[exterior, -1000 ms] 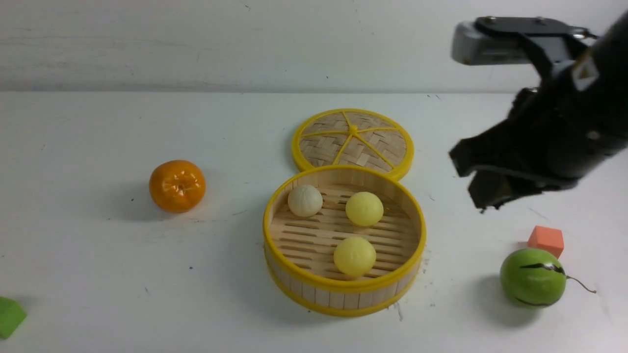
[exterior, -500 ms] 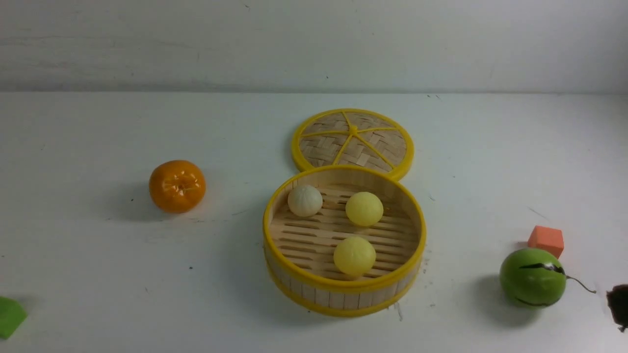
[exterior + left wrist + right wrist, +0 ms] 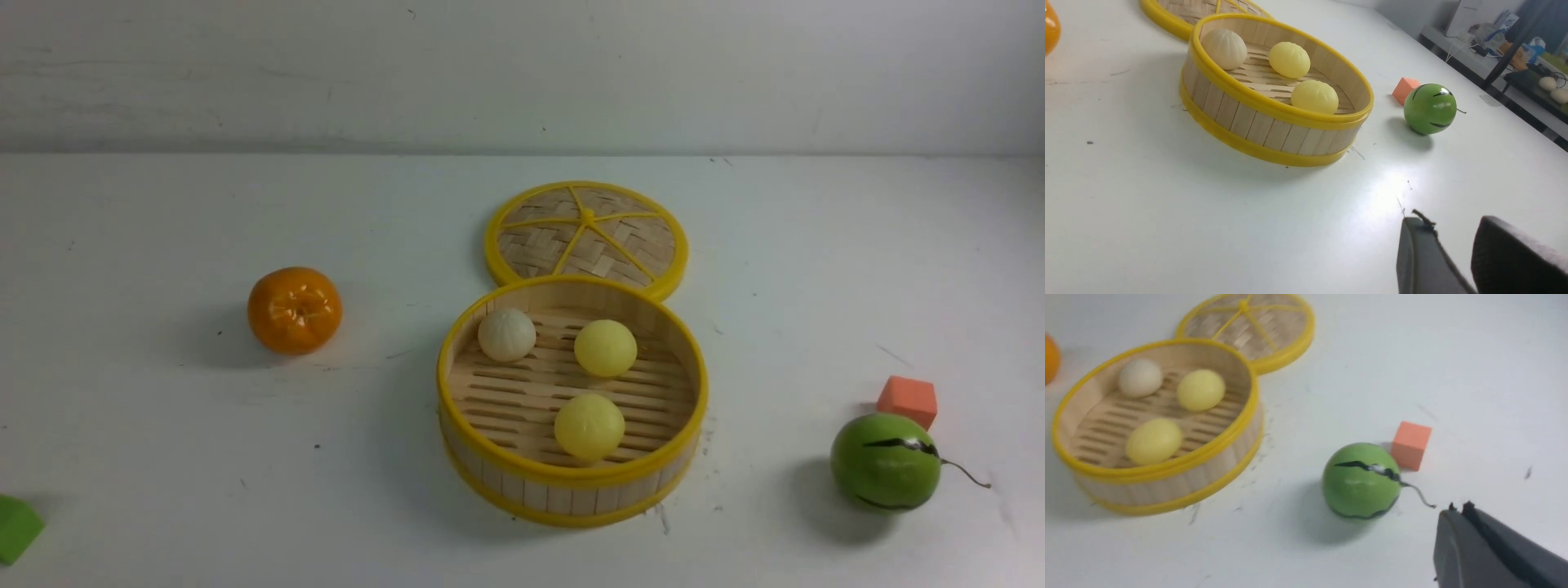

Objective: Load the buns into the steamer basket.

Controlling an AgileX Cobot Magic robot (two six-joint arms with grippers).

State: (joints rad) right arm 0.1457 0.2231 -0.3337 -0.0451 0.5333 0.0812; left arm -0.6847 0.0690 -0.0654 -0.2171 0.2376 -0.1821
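Front view: high, facing forward over white table (image 3: 163, 457). Wrist views: low, oblique. All three share round yellow-rimmed bamboo steamer basket (image 3: 571, 490) (image 3: 1257, 130) (image 3: 1167, 490).

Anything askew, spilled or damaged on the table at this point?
Nothing stands out. All three buns sit inside the steamer basket, which stands level. Its lid lies flat behind it, and the orange and green ball rest apart on the table.

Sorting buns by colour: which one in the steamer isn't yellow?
The off-white bun, with faint pleats, at the steamer basket's far left; the other two buns are pale yellow.
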